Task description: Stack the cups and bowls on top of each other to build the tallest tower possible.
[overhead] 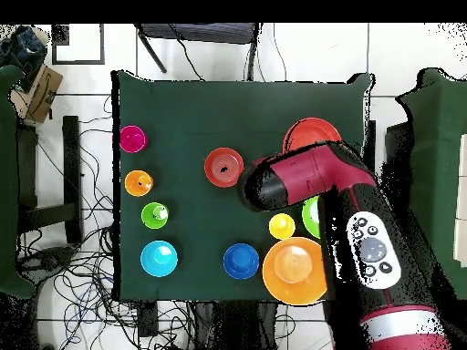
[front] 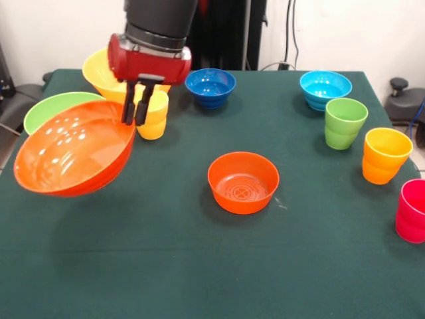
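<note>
Dark green desk [front: 166,266], white wall behind. Hand [front: 135,122]: its two fingers are closed on the right rim of the large orange bowl [front: 73,156], which hangs tilted and glossy over the desk's left edge. Small orange bowl [front: 243,182] sits mid-desk, open cloth all round it. Green bowl [front: 56,107] and yellow bowl [front: 99,70] are partly hidden behind. Pink-red cup [front: 412,211] is cut off at the right edge. Overhead, the arm [overhead: 310,178] covers the hand.

No readable text, labels, brands or numbers in either view.
</note>
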`<action>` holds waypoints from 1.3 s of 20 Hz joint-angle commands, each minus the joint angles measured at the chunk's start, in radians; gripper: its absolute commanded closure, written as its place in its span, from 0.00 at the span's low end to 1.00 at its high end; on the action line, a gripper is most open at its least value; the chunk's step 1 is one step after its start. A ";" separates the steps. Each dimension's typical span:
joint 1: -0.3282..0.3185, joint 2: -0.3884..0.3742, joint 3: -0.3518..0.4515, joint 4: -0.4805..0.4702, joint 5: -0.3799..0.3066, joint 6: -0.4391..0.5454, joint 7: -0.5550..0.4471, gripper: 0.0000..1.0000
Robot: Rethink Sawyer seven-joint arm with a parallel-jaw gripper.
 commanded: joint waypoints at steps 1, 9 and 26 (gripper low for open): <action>0.105 -0.003 -0.085 0.101 -0.025 -0.078 0.193 1.00; 0.204 -0.009 -0.173 0.114 0.000 -0.117 0.272 1.00; 0.455 -0.133 -0.368 0.102 -0.042 -0.108 0.383 1.00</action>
